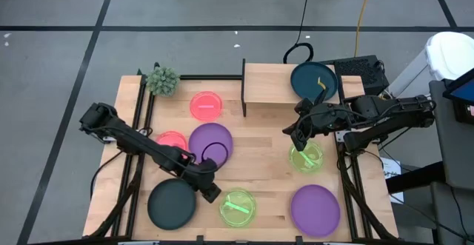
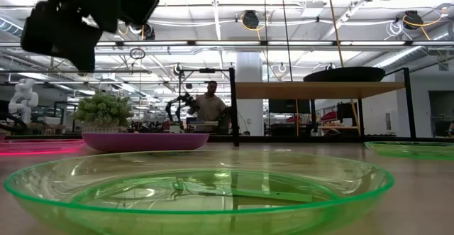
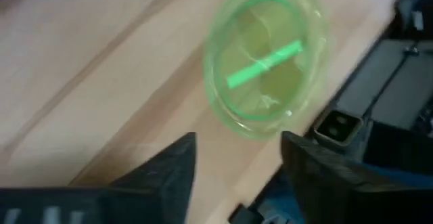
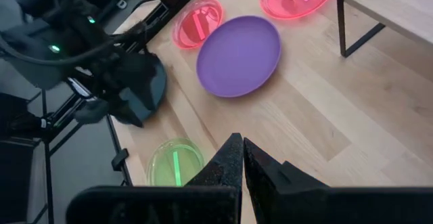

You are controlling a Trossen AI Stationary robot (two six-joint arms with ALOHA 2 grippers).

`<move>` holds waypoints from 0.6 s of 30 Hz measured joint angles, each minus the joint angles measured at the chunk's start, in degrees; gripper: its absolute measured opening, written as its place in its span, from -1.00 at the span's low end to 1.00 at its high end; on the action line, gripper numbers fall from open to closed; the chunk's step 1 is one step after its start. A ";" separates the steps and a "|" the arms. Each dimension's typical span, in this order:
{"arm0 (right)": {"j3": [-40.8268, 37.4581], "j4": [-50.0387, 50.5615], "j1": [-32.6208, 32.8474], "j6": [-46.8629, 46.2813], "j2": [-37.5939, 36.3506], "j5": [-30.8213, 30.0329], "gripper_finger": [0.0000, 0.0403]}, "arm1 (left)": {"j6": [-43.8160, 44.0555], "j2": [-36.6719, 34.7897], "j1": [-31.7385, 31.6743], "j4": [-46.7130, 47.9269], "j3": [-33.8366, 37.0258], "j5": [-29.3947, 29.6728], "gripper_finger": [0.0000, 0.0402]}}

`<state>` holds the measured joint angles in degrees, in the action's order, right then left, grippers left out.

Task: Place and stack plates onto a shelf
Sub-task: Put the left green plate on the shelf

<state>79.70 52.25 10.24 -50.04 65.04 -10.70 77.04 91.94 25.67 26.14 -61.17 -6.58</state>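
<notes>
My left gripper hangs open over the table's near part, between a dark teal plate and a neon green plate. Its wrist view shows that green plate ahead of the open fingers, untouched. My right gripper is shut and empty, raised over the table beside a second green plate. Another teal plate lies flat on the shelf. Two pink plates and two purple plates lie flat on the table.
A spiky green plant stands at the far left corner. The shelf's left half is bare. Bare wood lies between the purple plate and the right green plate. A person shows in the room beyond.
</notes>
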 joint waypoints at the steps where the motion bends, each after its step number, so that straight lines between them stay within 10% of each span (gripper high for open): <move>1: 0.00 0.04 0.00 0.00 0.00 0.00 -1.00 | 0.96 0.59 -0.02 -0.83 -0.01 0.13 0.24; 18: 0.00 -0.16 0.00 1.81 0.00 1.17 -1.00 | 7.20 11.67 0.29 -13.62 -0.04 2.18 0.53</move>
<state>79.70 52.10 10.24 -48.23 65.04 -9.53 84.24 103.61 25.97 12.51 -61.21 -4.40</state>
